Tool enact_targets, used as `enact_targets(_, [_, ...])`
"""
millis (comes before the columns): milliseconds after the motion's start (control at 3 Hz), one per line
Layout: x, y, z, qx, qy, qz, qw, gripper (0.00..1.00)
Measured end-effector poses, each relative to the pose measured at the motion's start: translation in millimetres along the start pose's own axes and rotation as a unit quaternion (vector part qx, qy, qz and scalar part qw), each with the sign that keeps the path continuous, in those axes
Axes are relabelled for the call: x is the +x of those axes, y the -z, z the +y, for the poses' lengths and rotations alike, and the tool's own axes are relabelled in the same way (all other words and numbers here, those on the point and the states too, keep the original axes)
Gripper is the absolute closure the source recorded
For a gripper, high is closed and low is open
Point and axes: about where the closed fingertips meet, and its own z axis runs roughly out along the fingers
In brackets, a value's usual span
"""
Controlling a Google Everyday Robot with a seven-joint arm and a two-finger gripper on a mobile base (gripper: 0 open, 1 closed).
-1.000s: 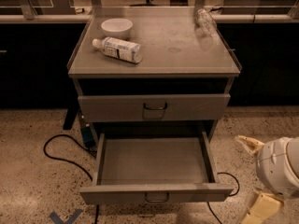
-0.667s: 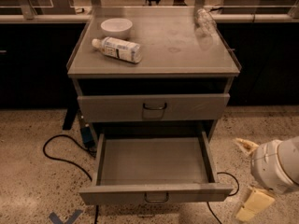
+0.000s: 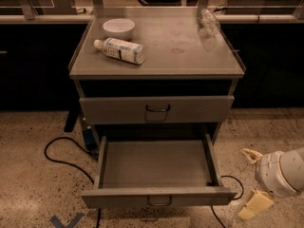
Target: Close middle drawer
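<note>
The grey metal cabinet's shallow middle drawer (image 3: 154, 164) stands pulled well out at six o'clock. The white two-finger gripper (image 3: 249, 179) hangs at four o'clock, just off the drawer's right front corner, jaws spread, holding nothing. The tray should be light, stiff and free-sliding; push squarely on its low front panel beside the small dark wire handle (image 3: 159, 201)
</note>
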Motion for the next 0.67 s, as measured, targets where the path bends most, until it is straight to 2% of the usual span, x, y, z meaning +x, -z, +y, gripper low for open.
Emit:
enact_targets(333, [16.5,-17.5,21.6,-0.009,-0.002,0.005,0.9999,0.00])
enact_targets(667, [73.5,-74.1,77.3,-0.055,-0.045,-0.002,0.9975,0.00])
